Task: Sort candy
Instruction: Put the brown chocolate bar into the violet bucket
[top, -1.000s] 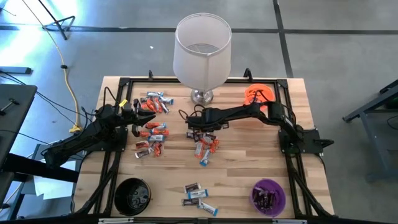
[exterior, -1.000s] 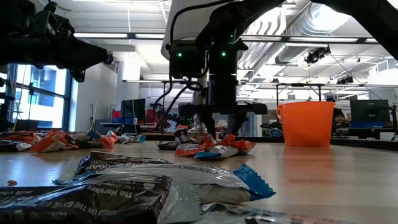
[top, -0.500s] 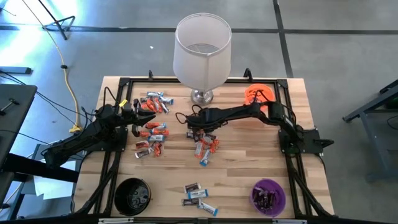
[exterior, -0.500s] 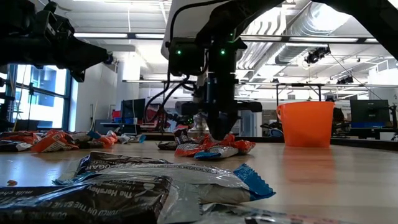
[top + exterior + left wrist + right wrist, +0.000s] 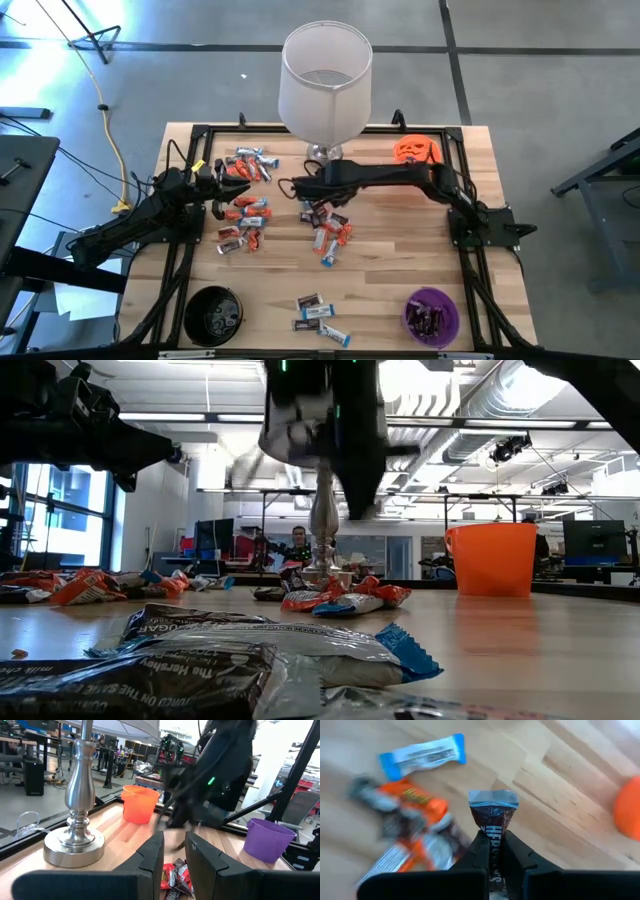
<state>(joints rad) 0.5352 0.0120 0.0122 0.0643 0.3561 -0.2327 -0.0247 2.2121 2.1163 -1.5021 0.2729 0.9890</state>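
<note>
A light wooden table (image 5: 390, 290) seen from above, with two dark robot arms reaching in from either side. The right gripper (image 5: 300, 188) is raised over the table's middle, just toward six o'clock from the silver base of a tall lamp with a white drum shade (image 5: 325, 70). Its fingers (image 5: 479, 851) are pressed together on a dark brown wrapped mini candy bar (image 5: 493, 815), which sticks out past the tips with its crimped end showing. Directly beneath it lies a loose cluster of orange-red and silvery blue-white wrapped candy bars (image 5: 328, 232) on the wood.

The left gripper (image 5: 240, 190) hovers at about nine o'clock on the table, among a second scatter of candy bars (image 5: 243, 215); its two fingers (image 5: 152, 857) stand slightly apart with nothing between them.

A third small group of candy bars (image 5: 318, 315) lies toward six o'clock. A small black bowl (image 5: 213, 314) sits at seven o'clock, a small purple bowl (image 5: 431, 315) holding some dark wrapped pieces at five o'clock, and a small orange pumpkin-faced bowl (image 5: 417, 149) at one o'clock.
</note>
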